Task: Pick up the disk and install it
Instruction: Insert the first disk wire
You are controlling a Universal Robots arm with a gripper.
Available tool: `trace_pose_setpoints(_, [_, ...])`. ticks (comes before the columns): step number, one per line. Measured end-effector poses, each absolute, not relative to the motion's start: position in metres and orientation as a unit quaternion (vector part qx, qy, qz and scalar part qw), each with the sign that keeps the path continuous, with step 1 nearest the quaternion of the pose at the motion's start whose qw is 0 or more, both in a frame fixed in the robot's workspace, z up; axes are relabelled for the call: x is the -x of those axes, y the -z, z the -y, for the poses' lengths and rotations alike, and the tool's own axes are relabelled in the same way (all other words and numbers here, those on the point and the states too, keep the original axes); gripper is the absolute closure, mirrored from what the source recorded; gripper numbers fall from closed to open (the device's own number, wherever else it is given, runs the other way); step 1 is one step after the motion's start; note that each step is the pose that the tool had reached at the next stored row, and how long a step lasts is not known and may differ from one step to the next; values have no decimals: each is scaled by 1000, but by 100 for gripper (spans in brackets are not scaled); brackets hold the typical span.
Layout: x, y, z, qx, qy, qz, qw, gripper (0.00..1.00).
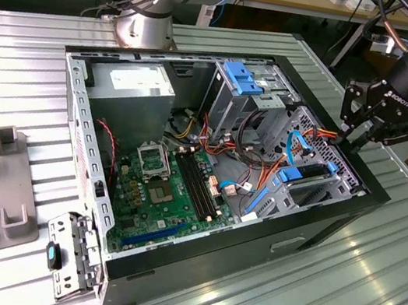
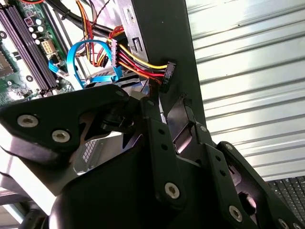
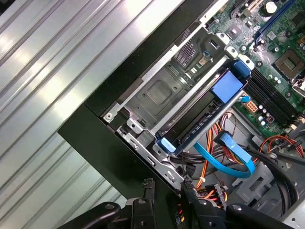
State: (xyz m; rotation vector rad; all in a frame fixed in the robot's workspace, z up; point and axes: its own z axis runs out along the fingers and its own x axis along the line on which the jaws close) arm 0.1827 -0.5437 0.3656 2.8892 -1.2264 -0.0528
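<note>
Disk sits seated in the drive cage of the open computer case, right of centre in the exterior view, blue carrier showing. Gripper hangs just above that case edge, upper right of frame. Fingers stand narrowly apart, holding a power plug. Case rests on the table.

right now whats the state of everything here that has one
case: open, lying on its side
disk: sitting in the drive cage, not held
blue cable: looped loose, one end looks unplugged
power plug: held in the gripper, not plugged in
gripper: part shut, holding the power plug, over the case edge near the disk
</note>
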Motion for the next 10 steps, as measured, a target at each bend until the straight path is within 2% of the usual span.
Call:
trace_pose_setpoints(2, [-183, -366, 544, -920, 17, 390, 1, 66])
trace_pose_setpoints(3, [-183, -366, 544, -920, 17, 390, 1, 73])
trace_pose_setpoints(4, [-183, -366, 544, -921, 17, 390, 1, 73])
trace_pose_setpoints(5, [-183, -366, 544, -921, 17, 390, 1, 84])
trace_pose_setpoints(10, [-183, -366, 544, -921, 17, 390, 1, 84])
